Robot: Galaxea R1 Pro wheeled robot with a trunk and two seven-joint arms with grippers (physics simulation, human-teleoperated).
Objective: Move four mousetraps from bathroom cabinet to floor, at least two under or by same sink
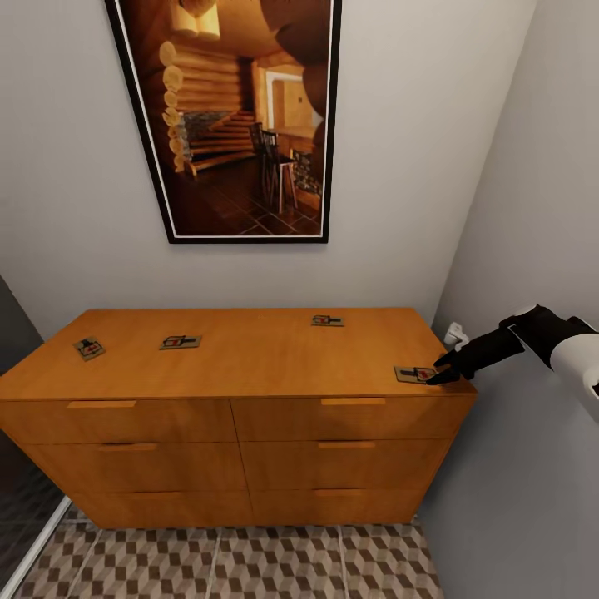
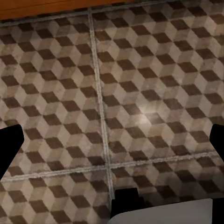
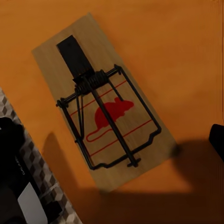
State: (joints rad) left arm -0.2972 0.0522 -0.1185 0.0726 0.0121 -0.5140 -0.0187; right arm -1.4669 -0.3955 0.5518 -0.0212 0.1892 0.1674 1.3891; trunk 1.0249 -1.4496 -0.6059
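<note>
Several mousetraps lie flat on top of the orange-brown cabinet [image 1: 241, 366]: one at the far left [image 1: 88, 348], one beside it [image 1: 180, 341], one near the back [image 1: 328, 320], and one at the front right corner [image 1: 414, 373]. My right gripper [image 1: 441, 370] hovers at that corner trap. In the right wrist view the trap [image 3: 102, 107] with its red mouse print lies under the open right gripper [image 3: 114, 137], its fingers [image 3: 10, 140] wide on either side. My left gripper [image 2: 114, 140] stands open over the cube-patterned bathroom floor [image 2: 140, 93], holding nothing.
A grey wall [image 1: 532, 208] stands close against the cabinet's right end, with a small white fitting [image 1: 453, 334] on it. A large framed picture [image 1: 241, 116] hangs above. A dark panel with a white edge [image 1: 25, 516] borders the left. Tiled floor [image 1: 233, 566] lies before the drawers.
</note>
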